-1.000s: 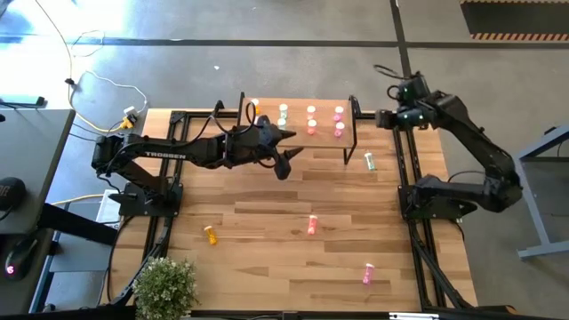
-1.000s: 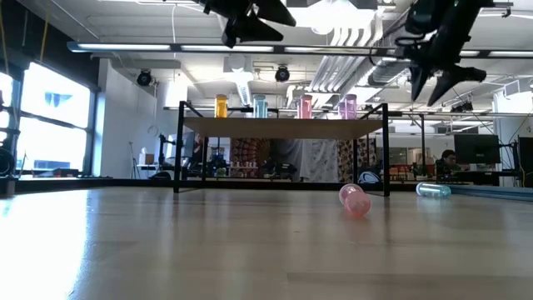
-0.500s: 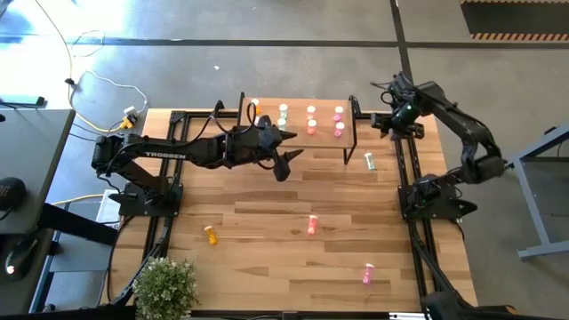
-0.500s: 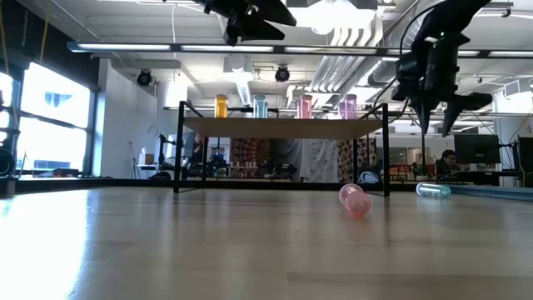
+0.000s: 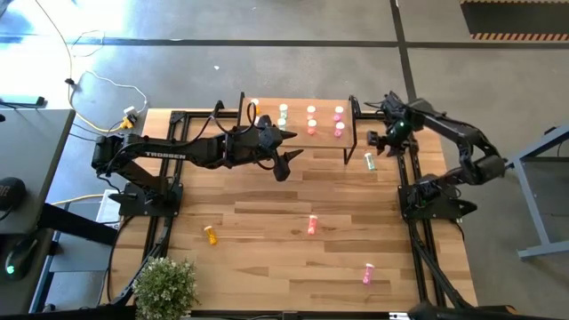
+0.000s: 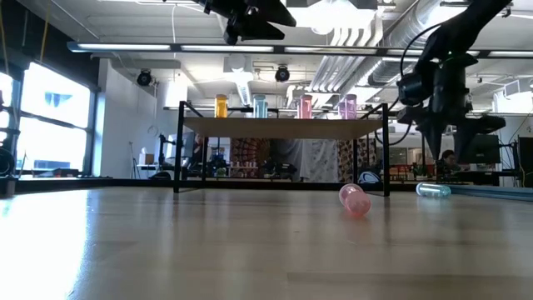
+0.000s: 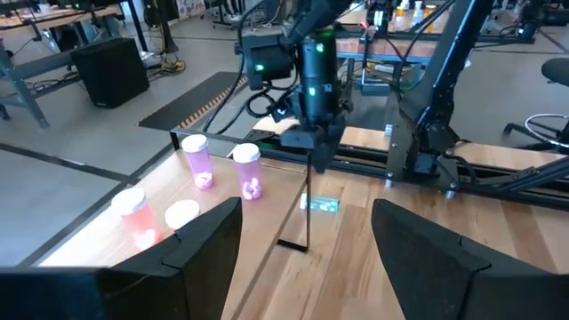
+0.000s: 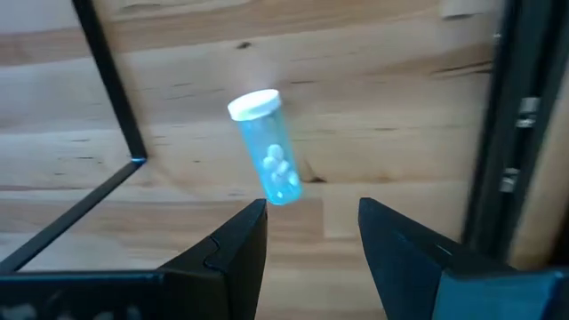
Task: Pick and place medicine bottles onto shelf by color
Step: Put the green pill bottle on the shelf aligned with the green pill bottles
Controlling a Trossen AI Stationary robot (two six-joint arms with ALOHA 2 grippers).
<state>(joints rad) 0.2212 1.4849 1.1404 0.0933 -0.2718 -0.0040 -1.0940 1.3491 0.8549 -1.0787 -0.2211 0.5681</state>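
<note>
The shelf [image 5: 302, 133] stands at the table's far middle with bottles upright on it: orange [image 6: 221, 106], pale green [image 5: 283, 114], salmon [image 5: 311, 120] and pink [image 5: 339, 121]. A pale green bottle [image 8: 267, 147] lies on its side on the table just right of the shelf. My right gripper [image 8: 311, 240] hangs open above it, pointing down, touching nothing. My left gripper [image 5: 284, 158] stays raised and open in front of the shelf, with nothing between its fingers [image 7: 204, 240].
Three more bottles lie loose on the near half of the table: orange [image 5: 211, 235], salmon [image 5: 312, 225] and pink [image 5: 367, 274]. The shelf's black right leg [image 8: 111, 98] stands close to the green bottle. A potted plant [image 5: 164, 286] sits at the near left corner.
My right gripper has come down from above the shelf's right end toward the lying pale green bottle, tipping from a slant until it points nearly straight down. Its finger gap looks unchanged.
</note>
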